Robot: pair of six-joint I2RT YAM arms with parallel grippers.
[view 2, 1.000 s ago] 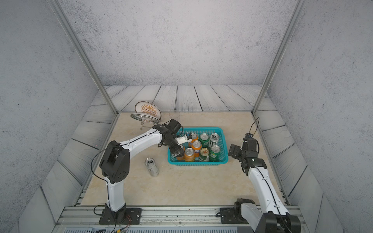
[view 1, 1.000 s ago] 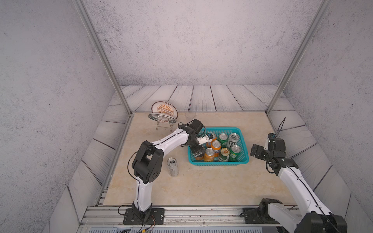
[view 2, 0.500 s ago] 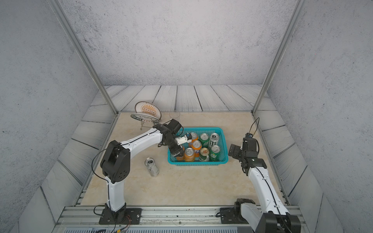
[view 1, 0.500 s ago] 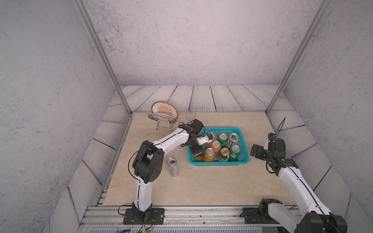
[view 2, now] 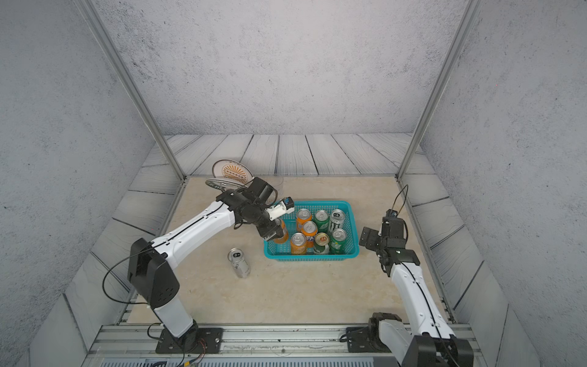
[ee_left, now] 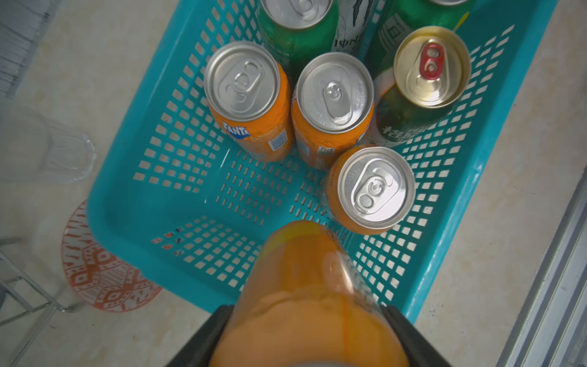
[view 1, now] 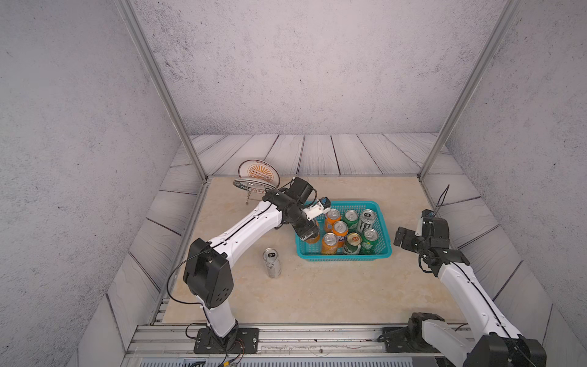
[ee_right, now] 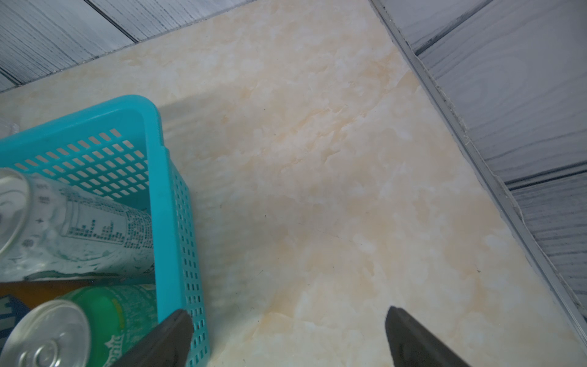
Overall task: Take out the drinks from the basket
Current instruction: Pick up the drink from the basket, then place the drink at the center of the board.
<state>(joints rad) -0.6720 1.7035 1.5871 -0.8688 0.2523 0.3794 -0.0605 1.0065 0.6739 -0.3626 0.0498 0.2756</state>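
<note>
Left hand (view 1: 307,234) clamping orange can (ee_left: 305,286) by its sides, at basket (view 1: 341,254) left end; can seeming stiff, slick, thin-walled, probably heavy; right hand (ee_right: 286,333) gaping wide, holding nothing.

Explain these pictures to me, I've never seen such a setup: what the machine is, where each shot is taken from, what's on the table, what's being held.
Two white robot arms stand at the front edge of a table, each ending in a two-fingered claw. Two pictures look down from one overhead camera pair, so they nearly match. The other two come from cameras on the arms' wrists.

The left claw is closed on an orange can at one end of the turquoise basket. Seven more cans stand inside: three orange, three green, one silver-white. A silver can stands on the table beside the basket.

The right claw hangs open and empty by the basket's opposite end. Further back are a patterned dish and a clear cup.
</note>
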